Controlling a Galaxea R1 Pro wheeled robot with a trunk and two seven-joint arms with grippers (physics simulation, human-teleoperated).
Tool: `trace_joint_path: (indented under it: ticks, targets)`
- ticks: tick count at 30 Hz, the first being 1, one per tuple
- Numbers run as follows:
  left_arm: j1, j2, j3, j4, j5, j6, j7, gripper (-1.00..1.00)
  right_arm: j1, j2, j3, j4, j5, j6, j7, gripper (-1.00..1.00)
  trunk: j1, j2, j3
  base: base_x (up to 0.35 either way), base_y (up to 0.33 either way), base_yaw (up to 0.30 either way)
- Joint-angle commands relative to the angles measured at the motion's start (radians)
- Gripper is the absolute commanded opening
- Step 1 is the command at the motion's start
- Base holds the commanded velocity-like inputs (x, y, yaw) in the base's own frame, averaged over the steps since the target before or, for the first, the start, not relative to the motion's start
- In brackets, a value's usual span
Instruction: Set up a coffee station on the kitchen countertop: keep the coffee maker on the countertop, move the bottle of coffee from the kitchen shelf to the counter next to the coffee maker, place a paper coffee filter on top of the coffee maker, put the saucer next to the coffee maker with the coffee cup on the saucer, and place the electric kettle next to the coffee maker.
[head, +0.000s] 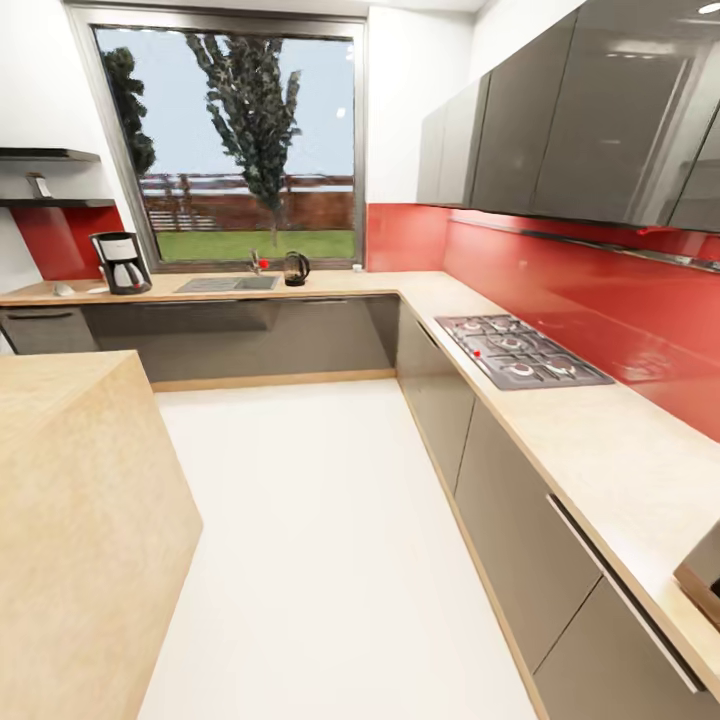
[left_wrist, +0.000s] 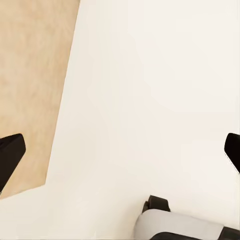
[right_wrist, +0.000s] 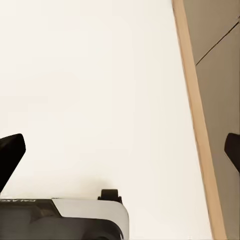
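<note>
Coffee maker (head: 121, 262) on far countertop (head: 330, 283), open left gripper (left_wrist: 120, 150) over floor

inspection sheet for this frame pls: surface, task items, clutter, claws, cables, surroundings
Surface: kitchen countertop runs under the window and turns along the red wall.
Job's things: coffee maker upright at the counter's left end; electric kettle upright just right of the sink; kitchen shelf on the left wall carries a small item, too small to identify.
Clutter: small pale objects beside the coffee maker, too small to tell.
Claws: left claw and right claw both open, empty, over white floor.
Cables: nothing seen.
Surroundings: gas hob, grey wall cabinets, wooden island at near left.
</note>
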Motion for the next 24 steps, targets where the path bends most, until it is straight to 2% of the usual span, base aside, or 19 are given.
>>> trace_joint_path:
  ticks: [1, 8, 24]
  targets:
    - [-0.001, 0.000, 0.003, 0.001, -0.001, -0.003, -0.001, 1.00, -0.001, 0.000, -0.001, 0.000, 0.000, -0.003, 0.000, 1.00, 0.001, -0.002, -0.003, 0.336, -0.076, 0.136]
    - [-0.002, 0.000, 0.003, 0.001, -0.001, -0.003, -0.001, 1.00, -0.001, 0.000, -0.001, 0.001, 0.000, -0.003, -0.001, 1.00, 0.001, -0.002, -0.006, 0.335, -0.123, 0.148]
    - [-0.003, -0.001, -0.002, 0.002, -0.001, -0.003, -0.001, 1.00, -0.001, 0.002, -0.001, 0.008, 0.002, -0.003, -0.006, 1.00, 0.001, -0.002, -0.006, 0.299, -0.182, 0.004]
